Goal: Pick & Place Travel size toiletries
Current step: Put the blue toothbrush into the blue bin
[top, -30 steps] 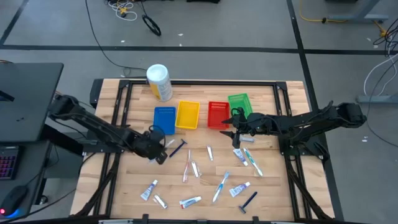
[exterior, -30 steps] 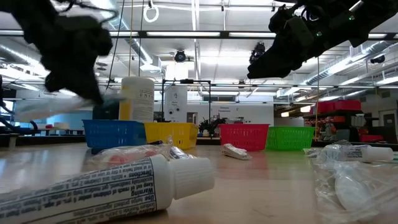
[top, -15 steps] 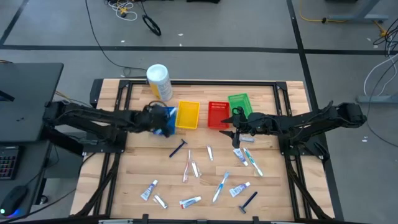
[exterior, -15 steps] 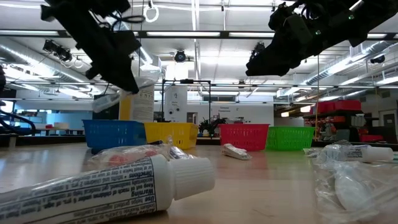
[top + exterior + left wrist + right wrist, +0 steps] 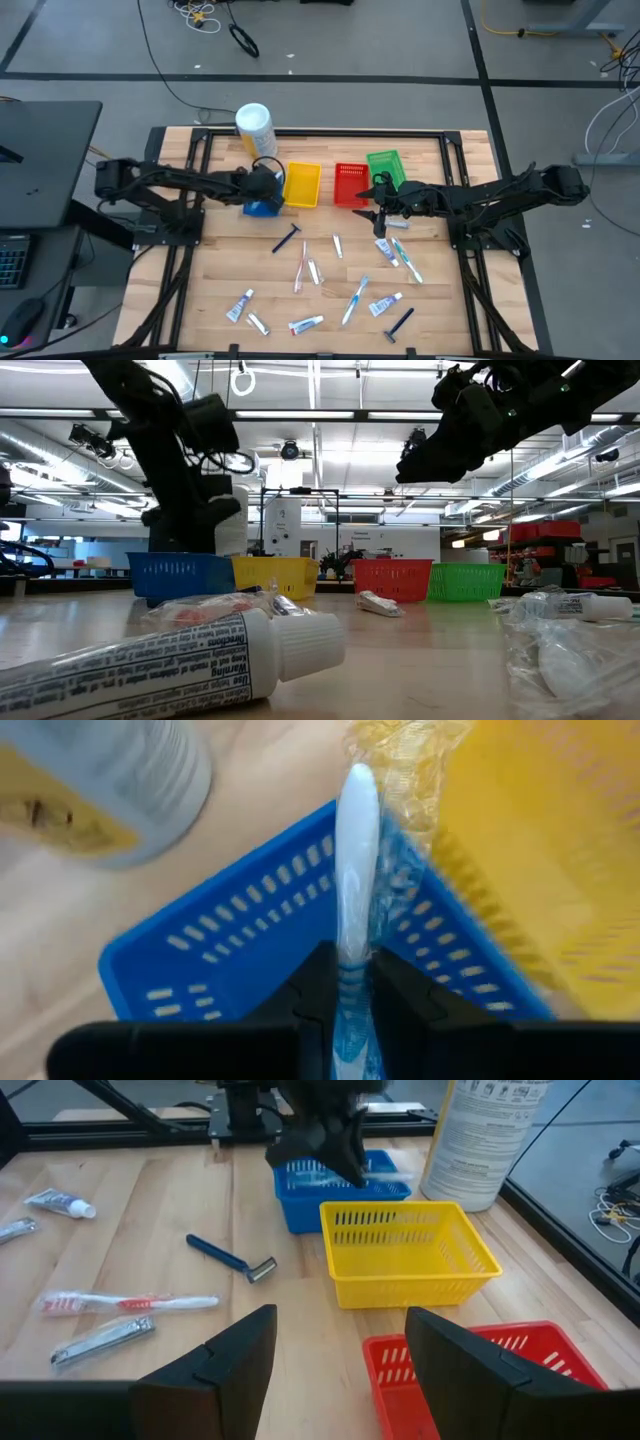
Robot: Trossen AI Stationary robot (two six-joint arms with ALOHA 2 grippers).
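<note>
Swinging up from the lower-middle boards a second ago, the left arm now reaches to the blue basket (image 5: 263,196) just left of centre in the overhead frame, while the right arm has not stirred. At the upper left of the table stands the white-and-yellow canister (image 5: 255,131), with the yellow basket (image 5: 302,184), red basket (image 5: 350,184) and green basket (image 5: 386,166) ranged to the right of the blue one.

The left gripper (image 5: 347,995) is clamped on a blue-and-white toothbrush (image 5: 354,890) in crinkled clear wrap, held directly over the blue basket's mesh floor. The right gripper (image 5: 377,195), jaws spread wide and empty, waits by the red and green baskets at centre right.

Across the lower half of the overhead frame lie the remaining toiletries: a dark razor (image 5: 287,239), toothpaste tubes (image 5: 306,324) and loose toothbrushes (image 5: 354,301).

By all appearances this is the placing step. Next, the left jaws need to part so the brush drops inside the basket walls, then the arm must lift clear.
</note>
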